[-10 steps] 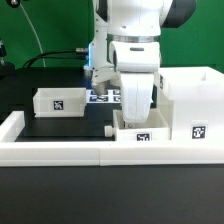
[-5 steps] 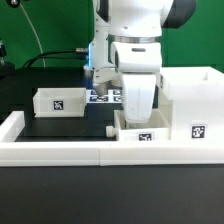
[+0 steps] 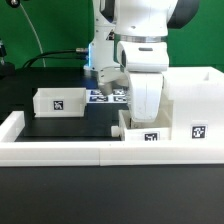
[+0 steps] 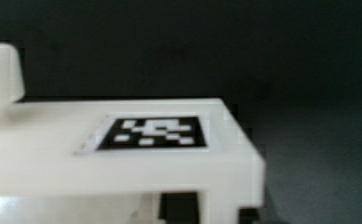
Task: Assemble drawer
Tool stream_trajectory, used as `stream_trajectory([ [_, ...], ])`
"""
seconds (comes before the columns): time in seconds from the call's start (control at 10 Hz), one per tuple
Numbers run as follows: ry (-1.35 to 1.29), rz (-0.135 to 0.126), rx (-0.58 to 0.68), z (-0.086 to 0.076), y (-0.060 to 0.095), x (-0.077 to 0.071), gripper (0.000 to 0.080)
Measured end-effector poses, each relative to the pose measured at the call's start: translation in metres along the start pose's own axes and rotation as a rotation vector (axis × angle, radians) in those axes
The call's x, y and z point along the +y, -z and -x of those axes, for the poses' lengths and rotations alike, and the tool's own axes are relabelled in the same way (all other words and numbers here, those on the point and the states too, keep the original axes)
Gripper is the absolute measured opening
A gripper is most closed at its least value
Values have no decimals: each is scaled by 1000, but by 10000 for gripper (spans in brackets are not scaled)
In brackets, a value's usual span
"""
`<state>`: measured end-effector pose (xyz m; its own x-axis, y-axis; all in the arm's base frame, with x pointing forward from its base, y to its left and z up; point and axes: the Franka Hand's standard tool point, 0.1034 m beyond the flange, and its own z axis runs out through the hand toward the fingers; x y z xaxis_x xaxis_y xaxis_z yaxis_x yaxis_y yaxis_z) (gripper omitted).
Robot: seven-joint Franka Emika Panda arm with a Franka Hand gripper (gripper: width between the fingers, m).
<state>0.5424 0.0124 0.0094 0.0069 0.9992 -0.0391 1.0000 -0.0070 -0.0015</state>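
Observation:
The tall white shell (image 3: 190, 95) of the drawer stands at the exterior view's right, with a tag on its front. A small open-top tray (image 3: 146, 136) with a tag lies just beside it, against the low front wall. My gripper (image 3: 147, 120) points straight down onto this tray. In the wrist view the tray (image 4: 157, 133) fills the lower left of the frame, and my gripper (image 4: 217, 210) has its dark fingertips (image 4: 181, 205) on either side of the tray's wall, shut on it. A second tray (image 3: 57, 100) lies apart at the exterior view's left.
The marker board (image 3: 104, 96) lies behind the arm on the black table. A low white wall (image 3: 60, 150) borders the table at the front and runs up the exterior view's left side.
My gripper and the small tray in it have moved toward the exterior view's right, closer to the shell. The other tray has not moved.

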Motion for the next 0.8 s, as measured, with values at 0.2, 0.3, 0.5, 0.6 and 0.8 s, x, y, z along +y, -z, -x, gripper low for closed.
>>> stream_trajectory([
  [0.2,-37,-1,2,-2,0,0,42],
  [0.3,-42,-1,2,-2,0,0,42],
  [0.5,-44,-2,1,-2,0,-1,42],
  [0.6,-44,-4,1,-1,-1,-1,42],
  [0.8,-47,-4,1,-1,0,-2,130],
])
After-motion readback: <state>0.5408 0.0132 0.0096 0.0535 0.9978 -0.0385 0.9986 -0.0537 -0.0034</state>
